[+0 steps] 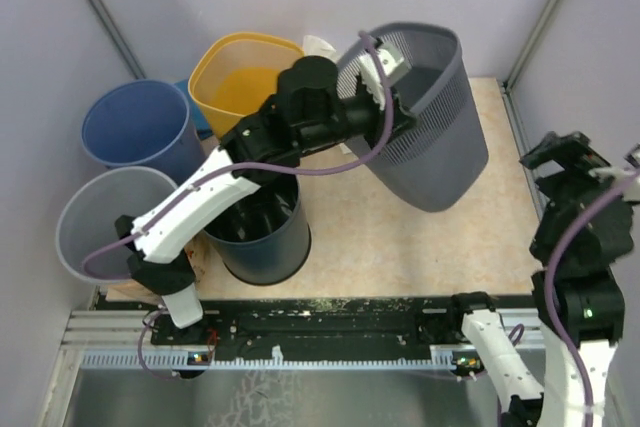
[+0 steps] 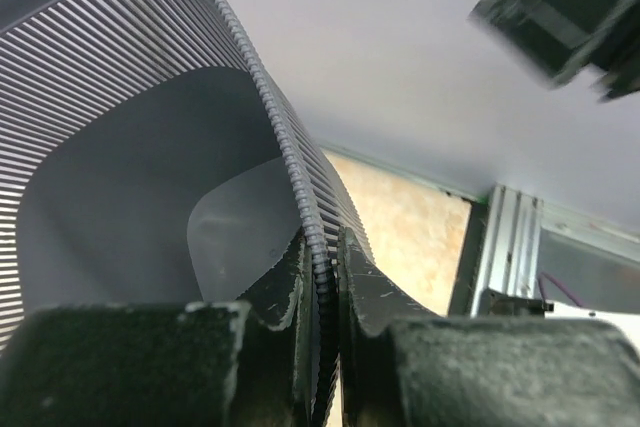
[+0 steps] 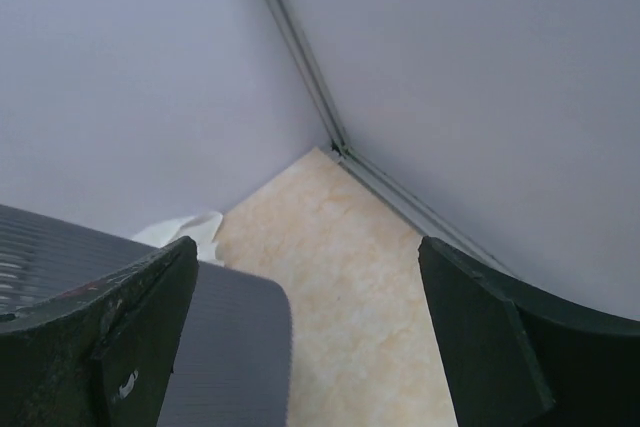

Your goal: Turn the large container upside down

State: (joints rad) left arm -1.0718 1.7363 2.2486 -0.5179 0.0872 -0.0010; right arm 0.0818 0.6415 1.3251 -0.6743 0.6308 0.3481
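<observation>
Large grey container (image 1: 430,137) sat tilted over the tabletop (image 1: 390,237) in the upper centre of the top view, beside a yellow bin (image 1: 240,72). The left gripper (image 2: 322,267) was clamped on its ribbed rim. The right gripper (image 3: 305,252), at the frame's right edge, stood wide apart, holding nothing.

Grey ribbed large container (image 1: 430,127), yellow bin (image 1: 240,77).

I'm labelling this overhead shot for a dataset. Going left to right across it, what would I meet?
blue bin → yellow bin → grey slatted bin → right gripper. Left out for overlap: clear bin, dark bin.
</observation>
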